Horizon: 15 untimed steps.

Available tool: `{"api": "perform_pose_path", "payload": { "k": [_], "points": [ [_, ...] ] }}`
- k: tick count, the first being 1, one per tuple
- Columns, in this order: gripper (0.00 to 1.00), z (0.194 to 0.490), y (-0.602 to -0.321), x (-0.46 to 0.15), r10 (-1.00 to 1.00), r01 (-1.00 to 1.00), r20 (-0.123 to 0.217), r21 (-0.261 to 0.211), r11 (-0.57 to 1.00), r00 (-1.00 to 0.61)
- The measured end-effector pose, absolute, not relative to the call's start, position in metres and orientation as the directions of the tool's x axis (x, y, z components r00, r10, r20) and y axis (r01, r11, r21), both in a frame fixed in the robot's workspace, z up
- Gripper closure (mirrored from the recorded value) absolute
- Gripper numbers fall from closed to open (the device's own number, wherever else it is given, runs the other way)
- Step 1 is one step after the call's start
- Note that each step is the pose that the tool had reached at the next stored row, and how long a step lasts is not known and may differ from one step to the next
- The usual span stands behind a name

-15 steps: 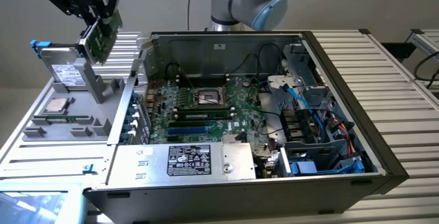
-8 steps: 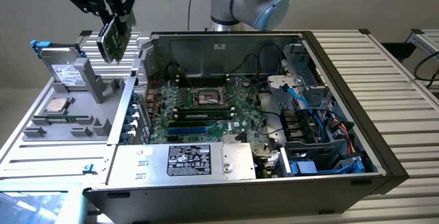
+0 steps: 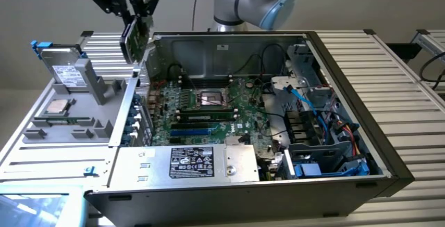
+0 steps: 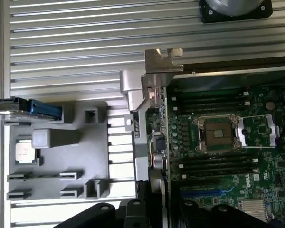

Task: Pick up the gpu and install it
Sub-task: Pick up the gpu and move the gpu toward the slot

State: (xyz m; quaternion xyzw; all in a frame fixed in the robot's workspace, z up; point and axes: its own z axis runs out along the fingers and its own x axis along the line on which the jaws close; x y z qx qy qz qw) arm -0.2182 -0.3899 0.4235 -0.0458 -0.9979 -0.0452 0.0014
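Observation:
My gripper [image 3: 139,16] is shut on the gpu [image 3: 137,38], a short card hanging upright with its green board face showing. It hangs in the air above the open computer case's wall [image 3: 143,81], on the exterior view's left, clear of the motherboard [image 3: 208,110]. In the wrist view the gpu [image 4: 157,137] appears edge-on, its silver end bracket [image 4: 162,61] farthest from the gripper [image 4: 152,204]. It lines up over the boundary between the grey tray and the motherboard [image 4: 223,156]. Blue expansion slots [image 3: 191,131] lie on the board below the memory sticks.
A grey parts tray [image 3: 76,125] beside the case holds a silver hard drive [image 3: 70,73] and a CPU chip [image 3: 56,107]. Inside the case are the CPU socket [image 3: 210,99], the power supply [image 3: 198,162] and blue cables [image 3: 313,112]. The arm's base [image 3: 250,0] stands behind.

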Motion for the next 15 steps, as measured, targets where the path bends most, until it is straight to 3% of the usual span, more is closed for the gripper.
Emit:
{"api": "perform_pose_path", "payload": {
  "k": [15],
  "points": [
    [0.71,0.424,-0.396,-0.150,0.091,0.094,0.031,0.088,0.992,-0.995]
  ]
}}
